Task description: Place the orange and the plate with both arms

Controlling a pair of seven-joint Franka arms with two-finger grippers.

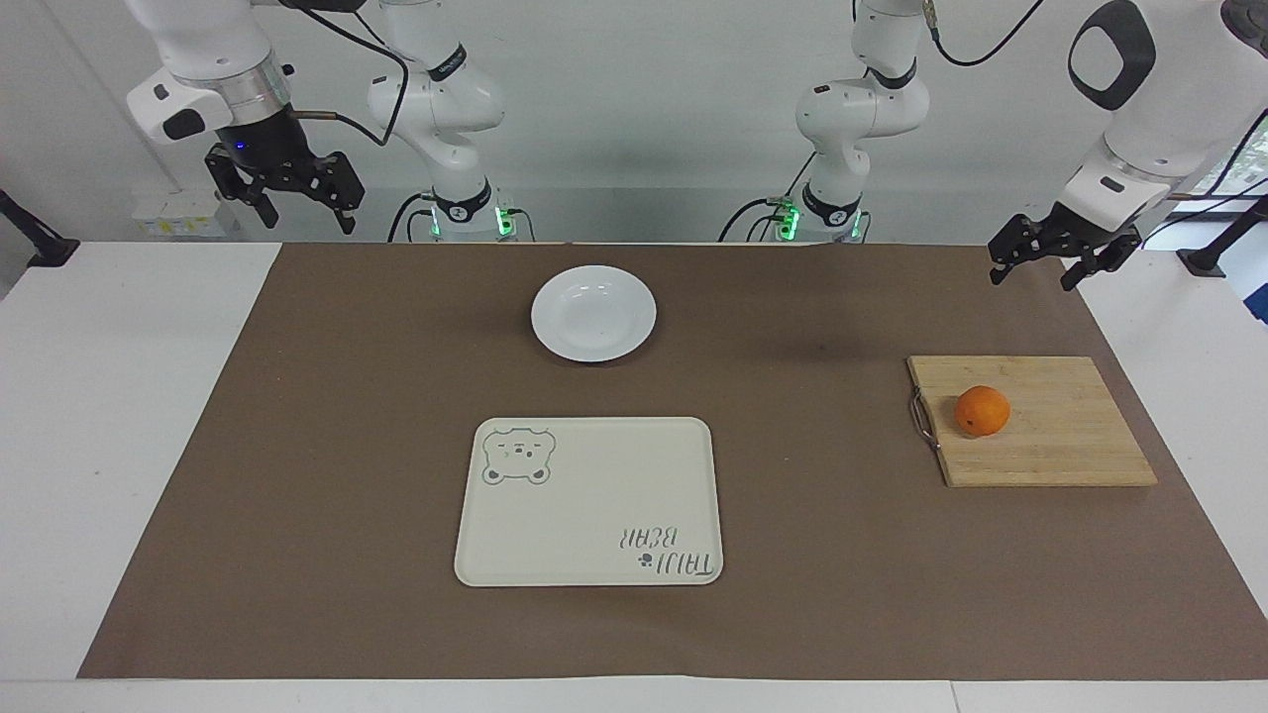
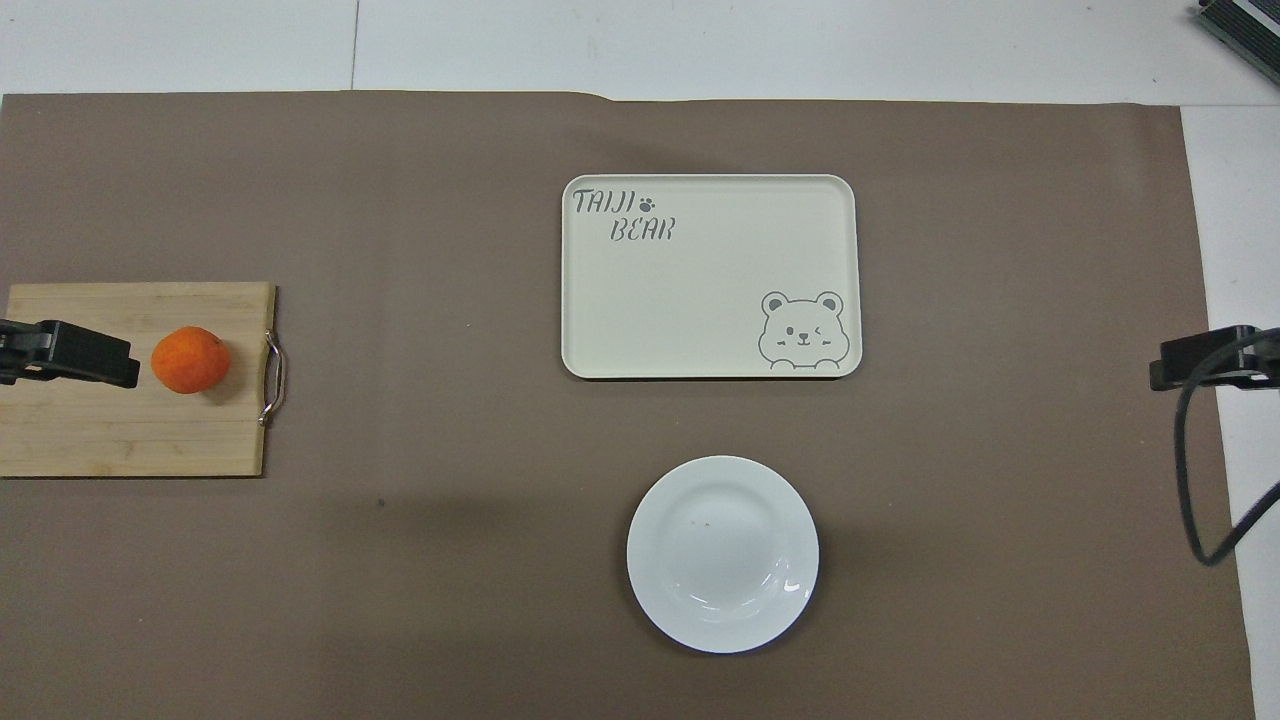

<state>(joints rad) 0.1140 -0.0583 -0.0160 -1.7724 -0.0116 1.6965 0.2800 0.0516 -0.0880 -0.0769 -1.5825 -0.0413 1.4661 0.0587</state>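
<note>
The orange [image 1: 983,410] lies on a wooden cutting board [image 1: 1050,436] toward the left arm's end of the table; it also shows in the overhead view [image 2: 190,360]. The white plate [image 1: 593,313] sits on the brown mat, nearer to the robots than the tray, and shows in the overhead view [image 2: 722,553]. My left gripper [image 1: 1030,280] is open and empty, raised in the air over the board's outer end, clear of the orange. One of its fingers [image 2: 85,352] shows beside the orange. My right gripper [image 1: 307,220] is open and empty, and waits high above the middle of the mat's edge at the right arm's end.
A cream rectangular tray with a bear print [image 1: 589,500] lies mid-table, farther from the robots than the plate. The cutting board has a metal handle [image 1: 921,420] on the side toward the tray. A brown mat [image 1: 297,446] covers most of the white table.
</note>
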